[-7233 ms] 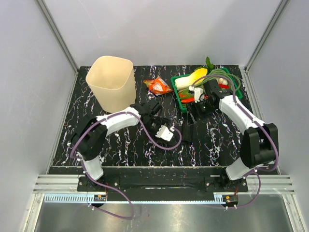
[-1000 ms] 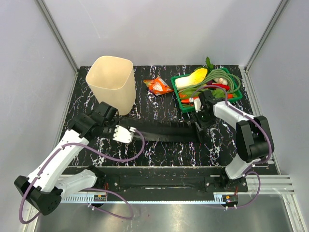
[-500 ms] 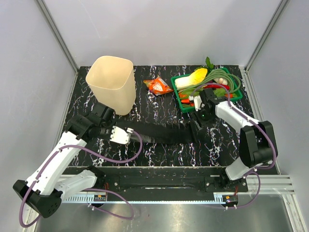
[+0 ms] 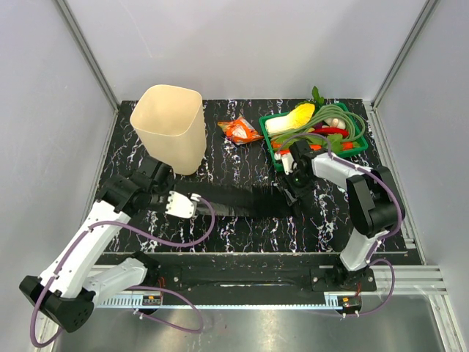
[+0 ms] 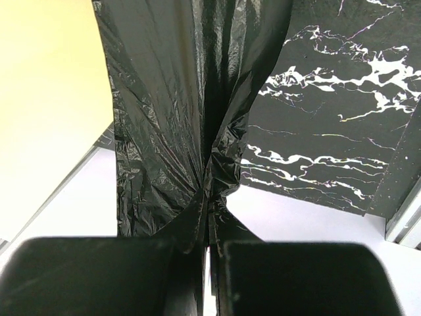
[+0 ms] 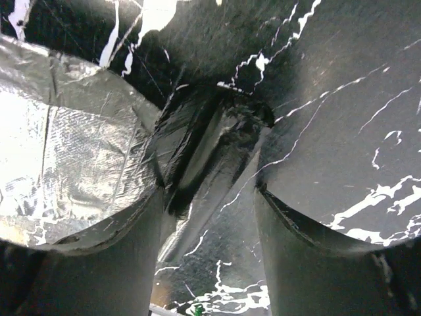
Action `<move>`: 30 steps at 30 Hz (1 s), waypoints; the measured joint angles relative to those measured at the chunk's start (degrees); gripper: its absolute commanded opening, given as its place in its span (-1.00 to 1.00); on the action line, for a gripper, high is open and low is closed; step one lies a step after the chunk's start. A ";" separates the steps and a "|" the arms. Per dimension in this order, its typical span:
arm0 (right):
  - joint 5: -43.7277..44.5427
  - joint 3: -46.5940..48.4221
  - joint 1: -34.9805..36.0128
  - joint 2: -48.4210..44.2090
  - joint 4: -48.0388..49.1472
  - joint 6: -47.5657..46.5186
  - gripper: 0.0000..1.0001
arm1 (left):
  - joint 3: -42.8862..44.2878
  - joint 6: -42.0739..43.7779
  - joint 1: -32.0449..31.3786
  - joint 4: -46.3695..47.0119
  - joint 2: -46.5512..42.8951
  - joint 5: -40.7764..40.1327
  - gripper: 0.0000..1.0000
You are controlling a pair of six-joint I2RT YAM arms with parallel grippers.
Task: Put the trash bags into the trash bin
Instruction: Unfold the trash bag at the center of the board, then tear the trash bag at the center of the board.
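**Asker:** Where is the trash bag?

**Describer:** The trash bag (image 4: 245, 201), glossy black and crinkled, is drawn out in a long band across the middle of the table (image 4: 242, 236), running left to right. The cream trash bin (image 4: 168, 125) stands upright at the far left corner, near the band's left end.

**Asker:** And the claws?

**Describer:** The left gripper (image 5: 209, 253) is pinched fully closed on the bag's gathered left end (the plastic fans out from between its jaws). The right gripper (image 6: 207, 217) is down at the bag's right end, fingers parted, one on each side of the crumpled tip, not clamping it.

**Asker:** Anything else?

**Describer:** A green tray (image 4: 267, 139) of vegetables sits at the far right corner, with an orange wrapper (image 4: 240, 130) just left of it.
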 measured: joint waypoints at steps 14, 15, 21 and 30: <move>1.01 0.22 0.00 0.81 1.75 0.02 -0.41 | -4.79 0.44 1.77 1.03 -1.66 0.83 -0.95; 0.94 0.37 0.00 1.01 1.70 0.00 -0.47 | -5.55 0.44 1.77 1.31 -1.66 0.96 -0.87; 0.50 1.05 0.00 1.29 1.07 -0.07 -0.81 | -10.60 0.79 1.99 4.33 -0.63 3.41 -0.43; 1.22 1.22 0.00 0.11 0.79 -0.15 -0.95 | -13.20 -1.70 2.36 12.44 12.28 12.55 0.53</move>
